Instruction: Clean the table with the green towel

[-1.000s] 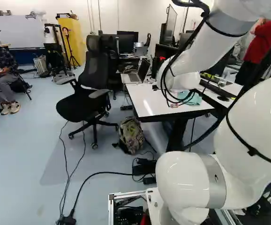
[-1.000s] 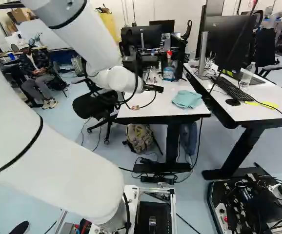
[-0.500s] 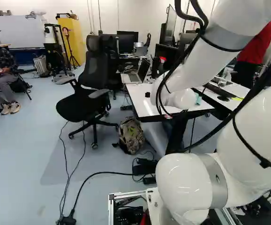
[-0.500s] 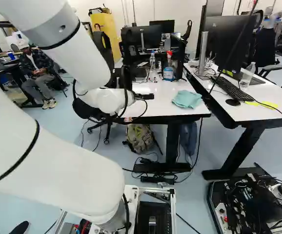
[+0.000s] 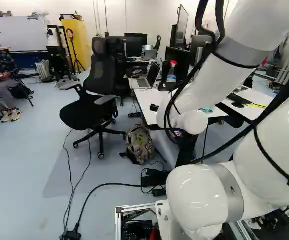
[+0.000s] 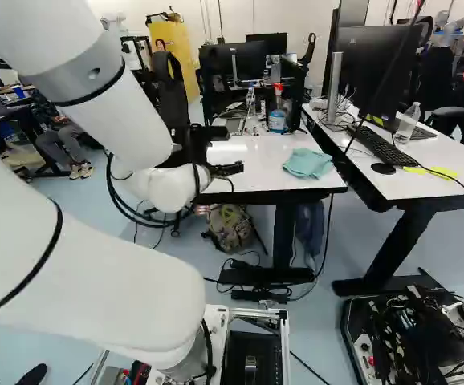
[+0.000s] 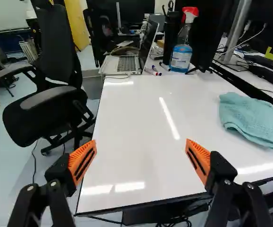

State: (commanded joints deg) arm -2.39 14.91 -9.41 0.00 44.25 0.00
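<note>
In the right base view the gripper (image 6: 228, 169) is over the front left part of the white table (image 6: 260, 148). Seen from the wrist, the gripper (image 7: 141, 147) stands wide open, nothing between its orange-padded fingers, with the bare white tabletop (image 7: 139, 109) ahead of and below it. A crumpled pale teal-green towel (image 7: 253, 119) lies near the table's side edge, beside the gripper and apart from it. That same towel (image 6: 308, 164) shows whole in the right base view; the arm hides most of it in the left base view.
A spray bottle (image 7: 181, 52), markers (image 7: 153, 71) and an open laptop (image 7: 127, 62) stand or lie at the table's far end. A black chair (image 7: 56, 90) is beside the table. Monitor (image 6: 372, 72) and keyboard (image 6: 388, 146) occupy the adjoining desk. A backpack (image 5: 140, 144) rests on the floor.
The arm has swung lower and back, carrying the open gripper leftward and down in the right base view, away from the towel. Towel and base have stayed where they were.
</note>
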